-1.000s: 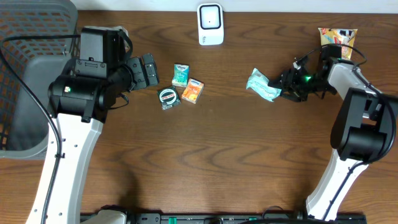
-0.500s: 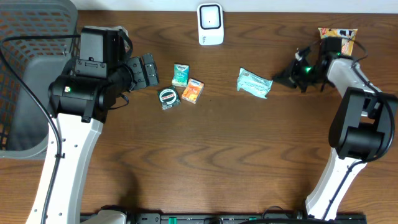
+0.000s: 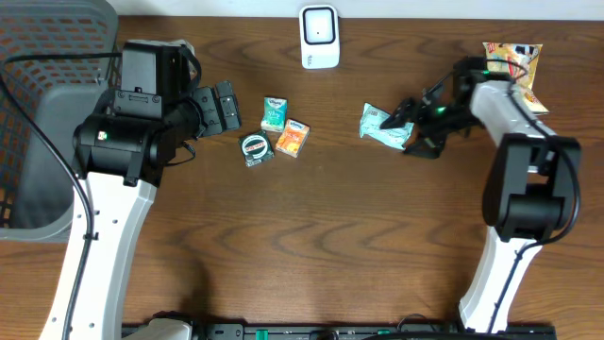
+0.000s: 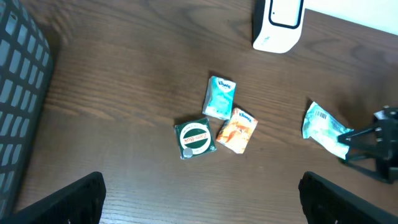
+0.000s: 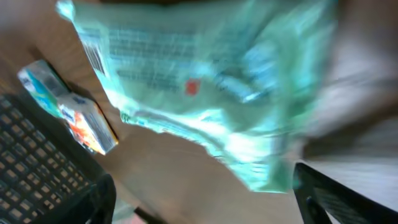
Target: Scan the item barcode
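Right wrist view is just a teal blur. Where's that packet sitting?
Observer: Packet lies on the table. Right gripper is open at its right end.
Operator: Scanner?
Observer: Scanner stands at the table's far edge, up and left of the packet, apart from it.
Operator: Left arm in the way?
Observer: No. Left gripper is open, over by the small items, well left of the packet.
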{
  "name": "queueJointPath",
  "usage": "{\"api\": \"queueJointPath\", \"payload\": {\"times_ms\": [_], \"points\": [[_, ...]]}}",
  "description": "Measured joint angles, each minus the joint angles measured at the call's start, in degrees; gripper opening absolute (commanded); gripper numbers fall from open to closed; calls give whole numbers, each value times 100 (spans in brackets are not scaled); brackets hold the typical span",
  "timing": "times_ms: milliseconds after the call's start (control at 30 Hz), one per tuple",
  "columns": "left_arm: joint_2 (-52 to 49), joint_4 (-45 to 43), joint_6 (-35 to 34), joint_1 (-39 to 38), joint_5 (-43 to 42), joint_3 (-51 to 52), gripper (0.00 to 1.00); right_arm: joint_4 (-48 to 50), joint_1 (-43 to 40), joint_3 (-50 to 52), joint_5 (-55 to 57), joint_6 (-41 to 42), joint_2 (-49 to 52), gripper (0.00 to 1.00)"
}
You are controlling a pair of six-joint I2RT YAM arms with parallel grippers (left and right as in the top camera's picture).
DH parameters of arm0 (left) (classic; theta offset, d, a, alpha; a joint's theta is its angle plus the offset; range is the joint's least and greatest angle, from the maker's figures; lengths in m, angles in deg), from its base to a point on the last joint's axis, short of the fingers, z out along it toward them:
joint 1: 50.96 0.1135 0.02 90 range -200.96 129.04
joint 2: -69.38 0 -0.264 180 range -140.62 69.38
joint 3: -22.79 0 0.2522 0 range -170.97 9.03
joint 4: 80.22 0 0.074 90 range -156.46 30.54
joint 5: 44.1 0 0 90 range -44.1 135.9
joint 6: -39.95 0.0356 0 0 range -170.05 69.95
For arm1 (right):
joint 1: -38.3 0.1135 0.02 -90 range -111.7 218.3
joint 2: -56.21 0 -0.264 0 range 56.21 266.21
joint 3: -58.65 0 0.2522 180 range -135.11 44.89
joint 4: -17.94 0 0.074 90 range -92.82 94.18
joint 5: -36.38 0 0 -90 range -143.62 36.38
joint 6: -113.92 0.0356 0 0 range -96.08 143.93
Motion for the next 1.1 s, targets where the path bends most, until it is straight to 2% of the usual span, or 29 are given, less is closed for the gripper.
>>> {"api": "queueJointPath", "payload": {"times_ms": [67, 167, 300, 633, 667, 767, 867, 900, 933, 1100], "points": [[0, 0, -2, 0, 0, 0, 98, 118, 131, 13, -2, 254, 0, 84], [0, 0, 0, 0, 0, 0, 98, 417, 262, 15, 142, 750, 0, 78], [0, 0, -2, 0, 2, 0, 98, 702, 243, 20, 704, 1351, 0, 74], [0, 0, -2, 0, 0, 0, 98, 1226, 247, 20, 1104, 1545, -13, 71], [0, 0, 0, 0, 0, -2, 97, 1311, 267, 42, 1147, 1547, -26, 65], [0, 2, 0, 0, 0, 0, 98, 1694, 326, 205, 1226, 1534, -68, 38], [0, 0, 0, 0, 0, 0, 98, 2262, 363, 511, 1226, 1539, -107, 26], [0, 0, 0, 0, 0, 0, 98, 2415, 361, 592, 1228, 1521, -136, 10], [0, 0, 0, 0, 0, -2, 98, 2503, 358, 651, 1217, 1491, -144, 1], [0, 2, 0, 0, 0, 0, 98, 2671, 332, 697, 992, 992, -153, 1]]}}
